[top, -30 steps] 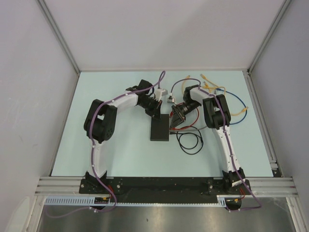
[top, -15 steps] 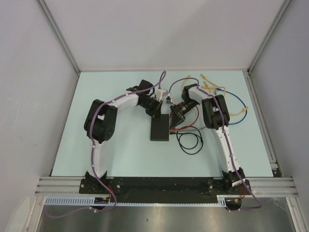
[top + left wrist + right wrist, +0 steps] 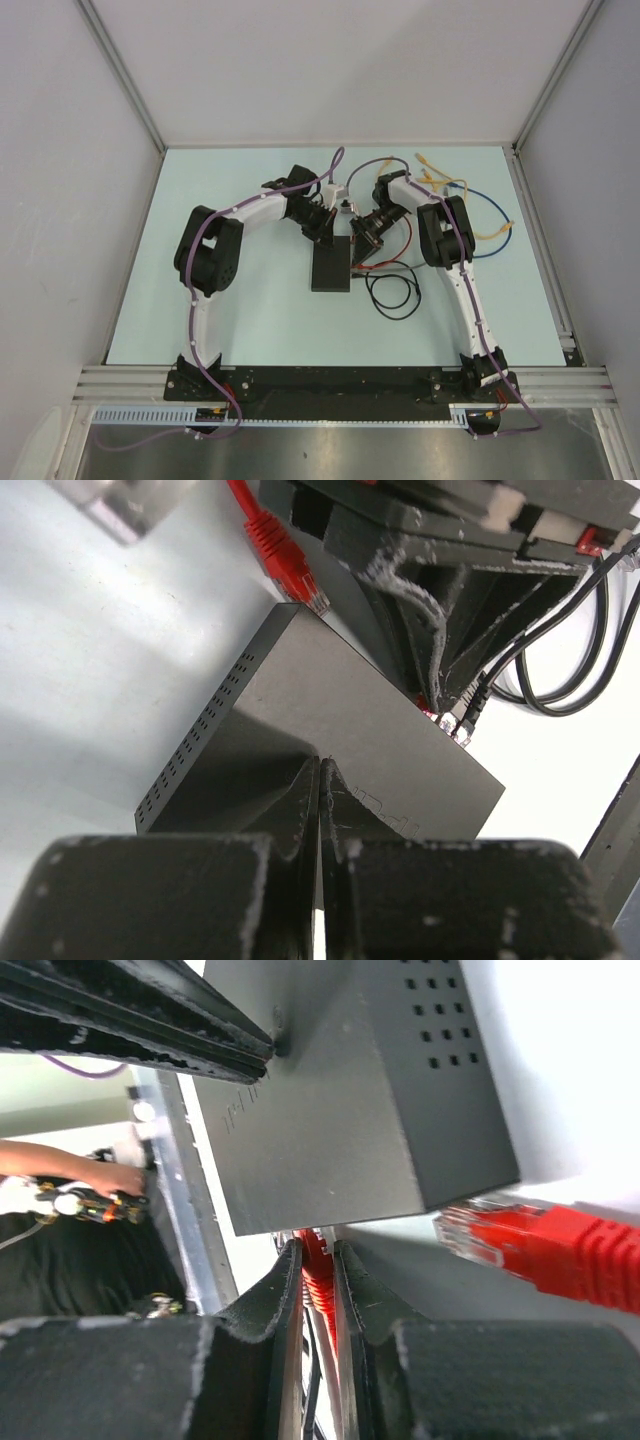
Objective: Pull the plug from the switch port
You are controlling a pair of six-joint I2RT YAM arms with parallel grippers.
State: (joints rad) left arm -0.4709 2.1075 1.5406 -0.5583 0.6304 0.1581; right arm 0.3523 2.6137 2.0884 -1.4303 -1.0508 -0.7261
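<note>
I am looking down on the pale blue table (image 3: 250, 330), and it is the biggest thing here. My two arms reach out over it and bend in toward each other, the left arm (image 3: 215, 245) from one side and the right arm (image 3: 447, 235) from the other. Between their tips, near the middle of the table, the switch (image 3: 332, 266) lies flat. It is a plain black box with rows of little holes along its side. Just to the right of it a black cable (image 3: 392, 292) makes a loop on the table. The left gripper (image 3: 320, 780) has its two fingers pressed tight together with nothing between them, and the tips rest on the flat top of the switch. The right gripper (image 3: 317, 1250) comes at the edge of the switch from the other side. Its fingers are very close together and they pinch a red plug (image 3: 318, 1285) between them. That plug sits right at the edge of the switch, but I cannot tell if it is in the port or out of it. A loose red plug (image 3: 540, 1250) lies on the table just beside a corner of the switch, with its clear tip toward the box.
</note>
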